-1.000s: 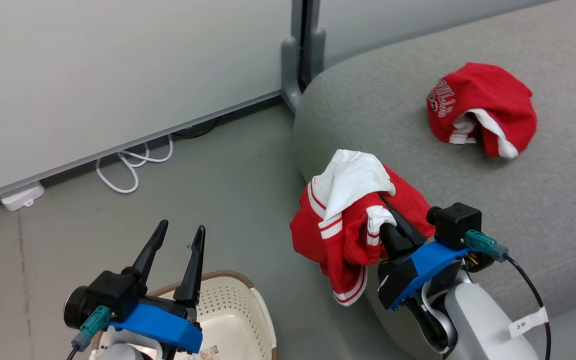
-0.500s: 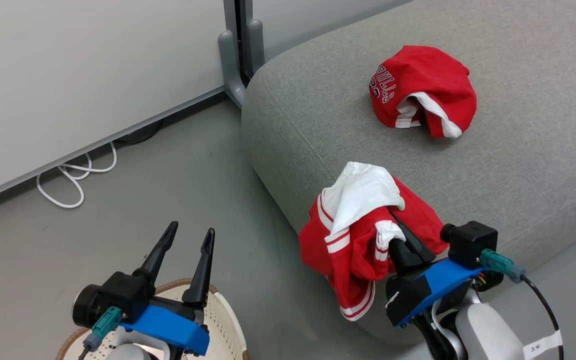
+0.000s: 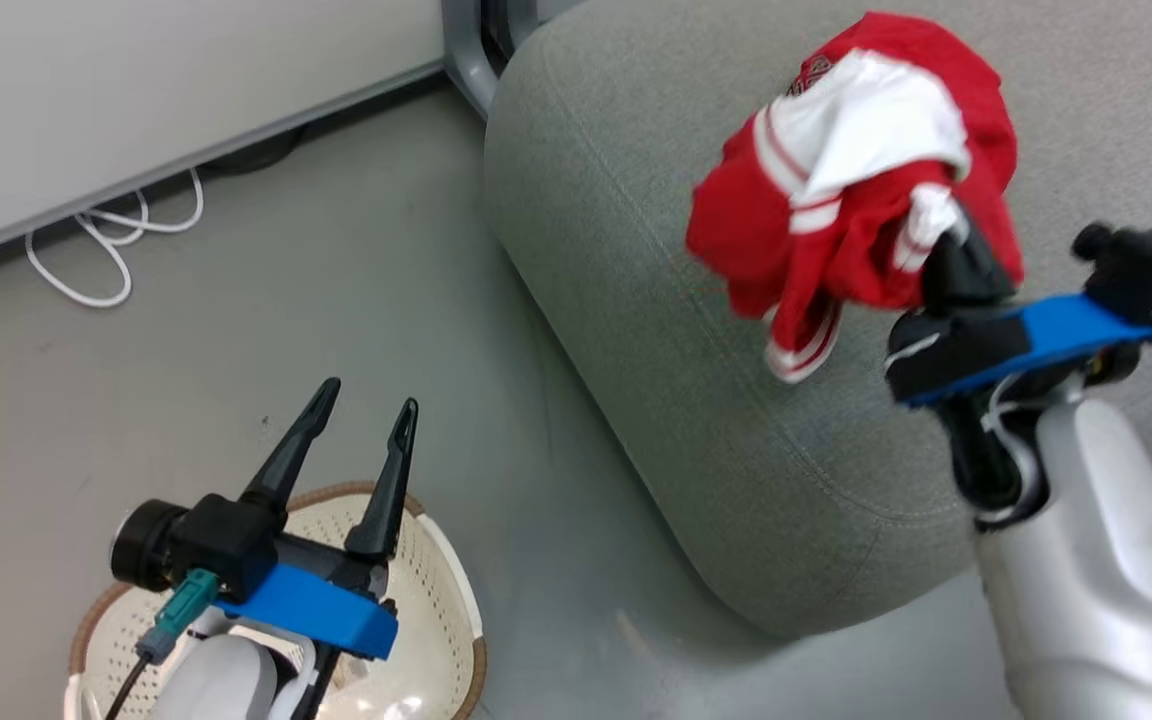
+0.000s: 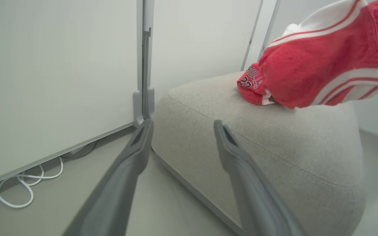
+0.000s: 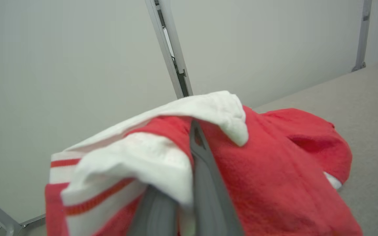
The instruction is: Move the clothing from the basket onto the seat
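Hanging bunched from the right gripper, fingers clamped on it: red fabric garment with white stripes and white panel, above the big grey woven couch seat, not touching. No clean long axis; striped hem droops toward the seat edge. Behind it on the cushion: second red lettered garment. Nothing in the way. Left gripper spread wide, empty, over the cream perforated plastic basket. White cable on the floor by the wall.
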`<state>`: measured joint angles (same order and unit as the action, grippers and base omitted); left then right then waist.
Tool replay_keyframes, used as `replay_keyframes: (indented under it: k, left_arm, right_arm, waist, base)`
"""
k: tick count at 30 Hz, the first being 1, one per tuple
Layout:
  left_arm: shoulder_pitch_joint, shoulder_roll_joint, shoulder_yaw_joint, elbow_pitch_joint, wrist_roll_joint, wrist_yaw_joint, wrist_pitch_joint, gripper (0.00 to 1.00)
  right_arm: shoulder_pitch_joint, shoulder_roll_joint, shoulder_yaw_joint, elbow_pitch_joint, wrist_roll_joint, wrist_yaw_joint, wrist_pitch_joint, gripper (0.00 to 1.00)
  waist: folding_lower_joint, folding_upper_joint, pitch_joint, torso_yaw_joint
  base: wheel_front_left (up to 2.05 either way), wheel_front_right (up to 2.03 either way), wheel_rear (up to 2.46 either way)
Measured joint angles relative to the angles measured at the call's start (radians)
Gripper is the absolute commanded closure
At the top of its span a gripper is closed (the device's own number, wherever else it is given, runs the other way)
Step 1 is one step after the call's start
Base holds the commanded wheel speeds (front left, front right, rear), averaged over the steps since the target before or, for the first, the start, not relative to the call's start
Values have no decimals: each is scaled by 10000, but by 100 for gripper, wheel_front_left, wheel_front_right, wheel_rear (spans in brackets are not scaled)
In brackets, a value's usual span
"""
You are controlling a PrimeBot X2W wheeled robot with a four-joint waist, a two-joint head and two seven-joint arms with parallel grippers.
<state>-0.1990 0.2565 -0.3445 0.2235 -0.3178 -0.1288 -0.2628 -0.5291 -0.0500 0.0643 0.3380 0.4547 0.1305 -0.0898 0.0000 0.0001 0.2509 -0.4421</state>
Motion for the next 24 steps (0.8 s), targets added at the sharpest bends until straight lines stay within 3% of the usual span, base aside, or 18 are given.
replay_keyframes:
  k: [10, 16, 24]
  left_arm:
    - [-1163, 1005, -433, -903, 69, -2, 19, 0]
    - [-1934, 1313, -648, -1406, 33, -4, 61, 0]
    - [-2660, 1417, -857, -1682, 52, -4, 48, 0]
  right_arm:
    - [-3731, -230, -3578, 1400, -31, 0, -94, 100]
    - [-5185, -1026, -6358, 2305, -1049, -6, -531, 100]
    - [-6000, -1195, -7894, 3586, -3143, -2, -571, 100]
  waist:
    - [2, -1, 2323, 456]
    - [2, 0, 3661, 979]
    - [3, -1, 5101, 1840]
  base:
    - [0, 0, 0]
    - [0, 0, 0]
    - [0, 0, 0]
